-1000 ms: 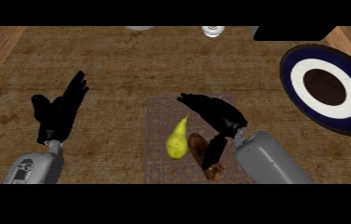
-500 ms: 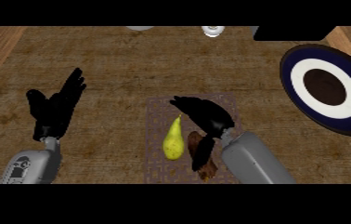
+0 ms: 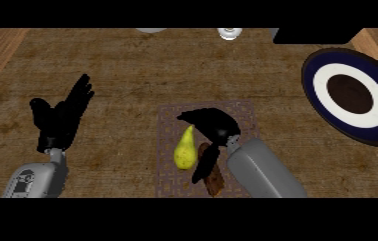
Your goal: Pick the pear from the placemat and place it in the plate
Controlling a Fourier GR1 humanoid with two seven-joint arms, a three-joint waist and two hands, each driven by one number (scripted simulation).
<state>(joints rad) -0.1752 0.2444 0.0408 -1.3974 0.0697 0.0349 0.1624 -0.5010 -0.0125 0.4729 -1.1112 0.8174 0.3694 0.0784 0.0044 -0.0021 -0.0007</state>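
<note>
**A:** What's nearest the robot?

**B:** Its right hand [image 3: 210,127], which has slid left over the placemat [image 3: 244,110] in the past second and now sits just beside the pear [image 3: 184,147]. The fingers arch over the pear's narrow top and the thumb hangs down its right side, but nothing is curled round the fruit yet (so it holds nothing). A brown object [image 3: 214,177] lies on the mat beside the forearm.

**A:** And the pear?

**B:** Yellow, lying on the placemat, stem end pointing away, not lifted.

**A:** The other hand?

**B:** The left hand [image 3: 59,117] rests open at the left, fingers up.

**A:** And further off?

**B:** The plate [image 3: 321,92], dark-rimmed with a white ring, sits well apart at the far right. I'd say the grasp comes next, with the carry still to do.
</note>
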